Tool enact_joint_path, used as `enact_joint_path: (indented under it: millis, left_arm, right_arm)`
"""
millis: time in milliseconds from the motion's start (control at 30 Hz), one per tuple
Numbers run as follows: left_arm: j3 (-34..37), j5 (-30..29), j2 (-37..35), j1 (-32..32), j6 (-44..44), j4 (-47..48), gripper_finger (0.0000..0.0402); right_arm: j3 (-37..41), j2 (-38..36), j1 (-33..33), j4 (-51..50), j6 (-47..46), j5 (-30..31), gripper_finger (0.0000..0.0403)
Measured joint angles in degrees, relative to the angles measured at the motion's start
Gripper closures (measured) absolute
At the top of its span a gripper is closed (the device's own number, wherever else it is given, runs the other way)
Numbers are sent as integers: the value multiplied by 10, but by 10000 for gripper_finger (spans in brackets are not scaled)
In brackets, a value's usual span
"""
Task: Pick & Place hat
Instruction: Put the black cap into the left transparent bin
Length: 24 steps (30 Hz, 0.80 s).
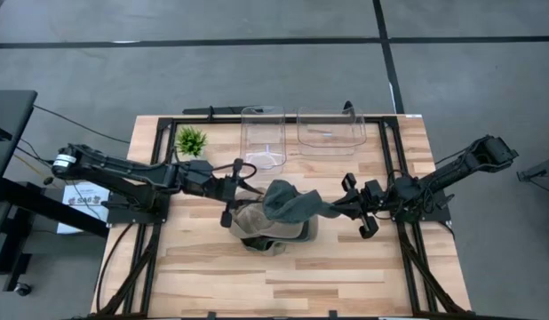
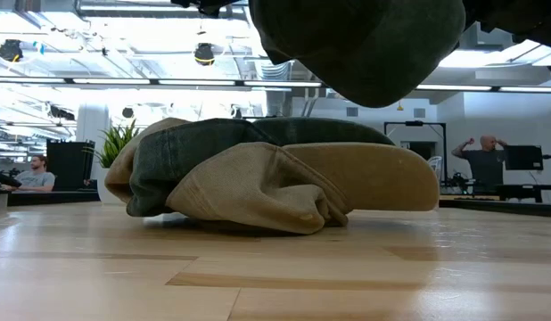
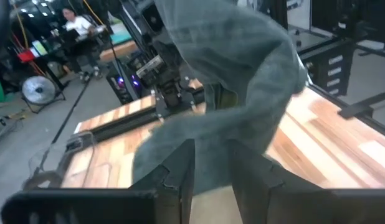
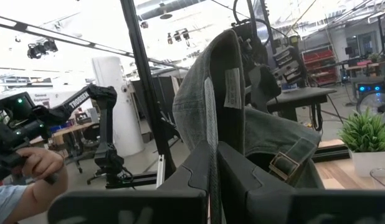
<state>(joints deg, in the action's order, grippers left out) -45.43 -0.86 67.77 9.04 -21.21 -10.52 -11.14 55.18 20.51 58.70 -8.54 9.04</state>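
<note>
A dark green hat [image 1: 288, 204] hangs lifted above the middle of the wooden surface [image 1: 346, 267], pinched at its edge by the closed right gripper [image 1: 339, 205]. Under it lies a pile of hats [image 2: 267, 183], tan and green. The left gripper [image 1: 236, 191] is raised beside the lifted hat, fingers nearly together, holding nothing.

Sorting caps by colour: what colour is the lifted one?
Dark grey-green cap, held by the right tool; clearest in the high view.
</note>
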Motion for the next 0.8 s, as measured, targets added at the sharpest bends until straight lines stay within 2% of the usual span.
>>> enact_joint_path:
  millis: [800]
  left_arm:
    - [0,13,2,3,0,-7,309]
  right_arm:
    - [0,0,0,-6,0,0,395]
